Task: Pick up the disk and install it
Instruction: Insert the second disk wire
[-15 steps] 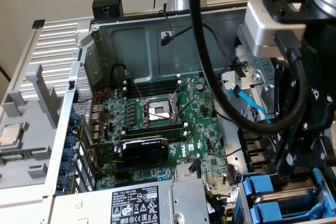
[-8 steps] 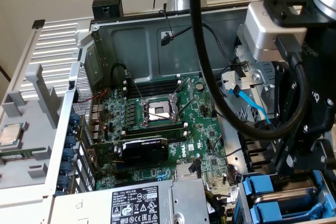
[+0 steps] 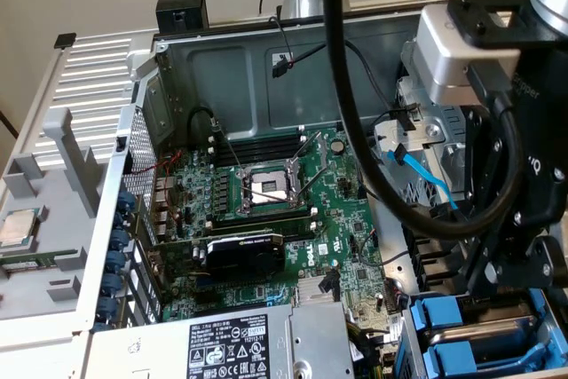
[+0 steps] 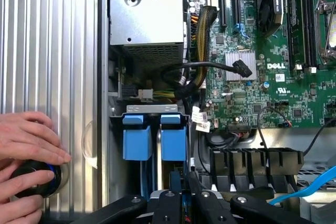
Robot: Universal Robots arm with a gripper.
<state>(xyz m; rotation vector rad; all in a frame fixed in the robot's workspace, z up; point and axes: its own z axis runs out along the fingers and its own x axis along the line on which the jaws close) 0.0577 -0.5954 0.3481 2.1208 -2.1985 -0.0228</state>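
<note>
1. The black claw (image 4: 185,203) hangs over the drive bay at the corner of the open computer case. Whether it is spread, pressed together or pinching something cannot be told.
2. Just beside the claw, the disk (image 4: 173,142) stands in the bay, seen end-on. Its blue plastic carrier shows, while its silver metal face and label are hidden.
3. A second blue carrier (image 4: 137,140) sits close beside it, on the side of the case wall.
4. Room is tight. The grey metal bay frame (image 4: 152,109) caps both carriers, the silver power supply box (image 4: 147,19) lies just past it, and a row of black cable connectors (image 4: 252,163) runs along the other side.
5. A bundle of black cables (image 4: 186,85) crosses between the bay and the green motherboard (image 4: 262,77).
6. In the exterior view the black arm (image 3: 532,175) comes down at that view's right, with a thick black hose (image 3: 355,130) looping in front of it.
7. Outside the case, a person's hands (image 4: 26,145) rest on the ribbed silver panel (image 4: 47,51), holding a round black object with a blue ring (image 4: 34,179).
</note>
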